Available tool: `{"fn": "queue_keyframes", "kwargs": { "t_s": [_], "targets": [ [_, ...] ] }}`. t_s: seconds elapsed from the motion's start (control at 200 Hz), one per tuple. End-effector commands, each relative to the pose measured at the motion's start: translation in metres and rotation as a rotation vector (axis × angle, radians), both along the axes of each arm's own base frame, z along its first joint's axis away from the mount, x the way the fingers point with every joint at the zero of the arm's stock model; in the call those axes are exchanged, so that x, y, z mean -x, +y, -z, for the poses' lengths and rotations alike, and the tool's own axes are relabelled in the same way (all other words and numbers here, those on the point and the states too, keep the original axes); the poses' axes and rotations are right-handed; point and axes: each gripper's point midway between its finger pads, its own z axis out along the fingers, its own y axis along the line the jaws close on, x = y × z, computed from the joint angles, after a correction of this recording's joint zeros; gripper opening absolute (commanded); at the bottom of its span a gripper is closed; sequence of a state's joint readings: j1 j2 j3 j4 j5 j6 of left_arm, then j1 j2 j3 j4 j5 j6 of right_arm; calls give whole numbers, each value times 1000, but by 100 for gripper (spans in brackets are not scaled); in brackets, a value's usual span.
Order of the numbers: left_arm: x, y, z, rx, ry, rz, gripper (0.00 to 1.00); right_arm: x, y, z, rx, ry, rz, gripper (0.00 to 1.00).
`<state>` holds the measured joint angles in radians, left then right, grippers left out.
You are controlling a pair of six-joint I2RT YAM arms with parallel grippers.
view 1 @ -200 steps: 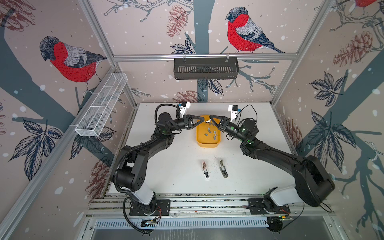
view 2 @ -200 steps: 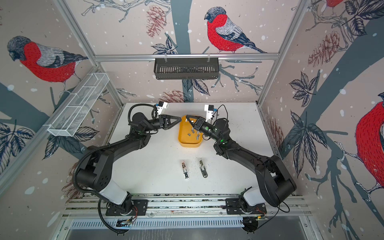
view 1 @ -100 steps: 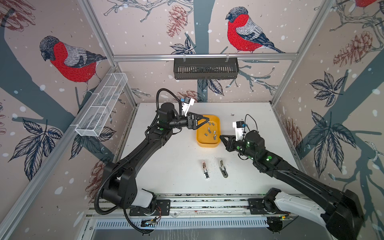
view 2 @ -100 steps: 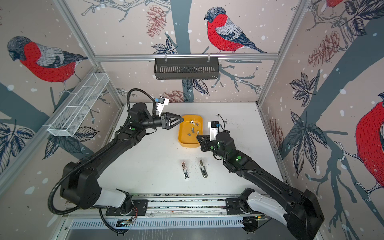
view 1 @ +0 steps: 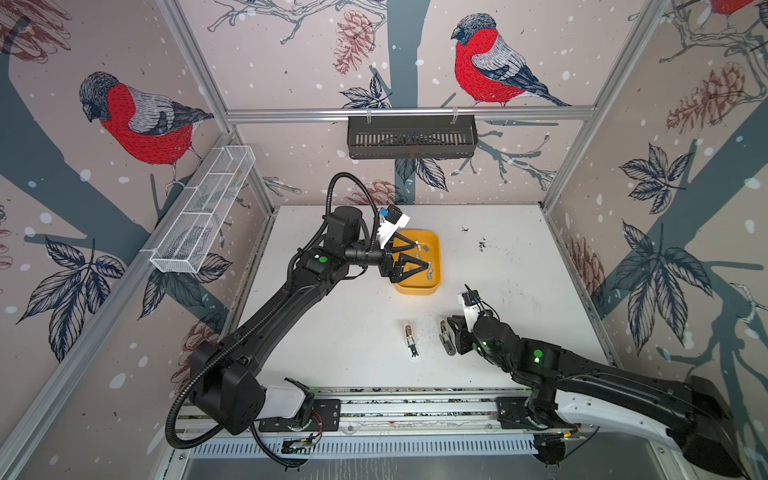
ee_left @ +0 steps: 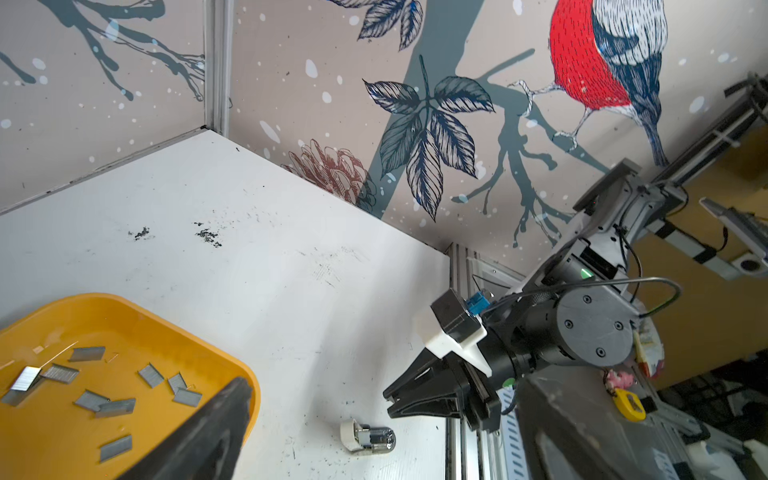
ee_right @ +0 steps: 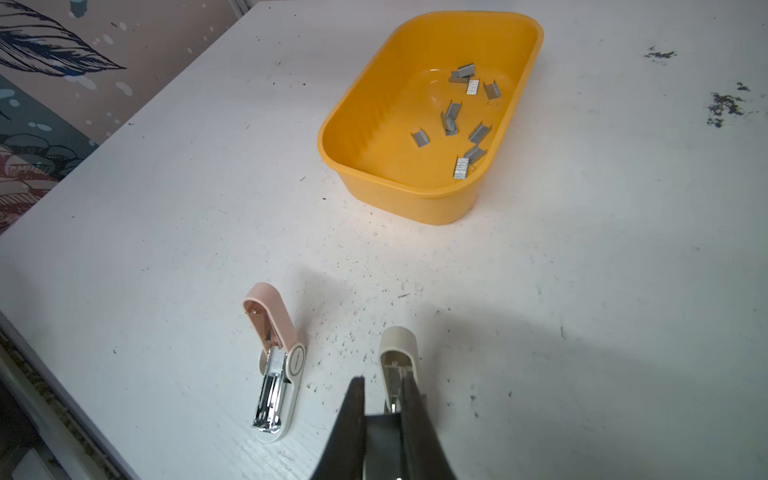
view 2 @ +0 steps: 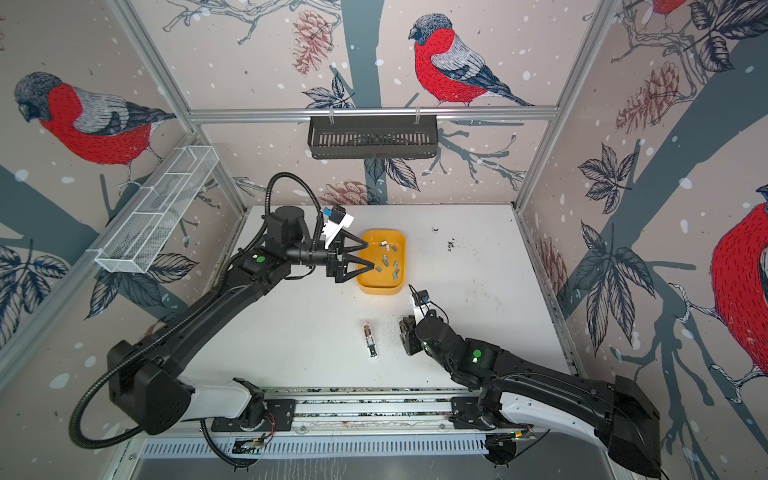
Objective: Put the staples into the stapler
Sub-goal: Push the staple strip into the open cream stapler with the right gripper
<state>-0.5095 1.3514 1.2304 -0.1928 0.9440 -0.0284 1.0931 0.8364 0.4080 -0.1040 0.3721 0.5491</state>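
Several grey staples lie loose in a yellow tray at mid-table. My left gripper hangs open over the tray's left half, holding nothing; both of its fingers show in the left wrist view. Two small staplers lie opened flat near the front: a pink one and a beige one. My right gripper sits low at the beige stapler, jaws close together, one finger across it. I see something grey between the jaws.
A black slotted basket hangs on the back wall and a white wire basket on the left wall. Dark specks mark the white table right of the tray. The arm bases' rail runs along the front edge.
The left gripper opened wide and rose over the tray's left side. The right gripper left the tray and came forward down to the beige stapler, its jaws unchanged.
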Motion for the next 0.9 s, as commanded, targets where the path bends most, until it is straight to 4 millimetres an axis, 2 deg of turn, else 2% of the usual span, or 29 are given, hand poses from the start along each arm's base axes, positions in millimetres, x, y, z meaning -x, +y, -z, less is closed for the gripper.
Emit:
{"fn": "queue_keyframes", "kwargs": {
  "t_s": [0.0, 0.135, 0.42, 0.896],
  "targets": [
    [18, -1, 10, -40, -56, 64, 99, -2, -4, 4, 4, -22, 31, 15],
    [29, -12, 16, -47, -48, 106, 99, 3, -3, 15, 16, -13, 9, 15],
    [38, -30, 35, -110, -13, 129, 99, 10, -5, 32, 25, 23, -1, 14],
    [39, -32, 34, -111, -9, 119, 99, 11, 4, 55, 90, 86, 21, 14]
  ]
}}
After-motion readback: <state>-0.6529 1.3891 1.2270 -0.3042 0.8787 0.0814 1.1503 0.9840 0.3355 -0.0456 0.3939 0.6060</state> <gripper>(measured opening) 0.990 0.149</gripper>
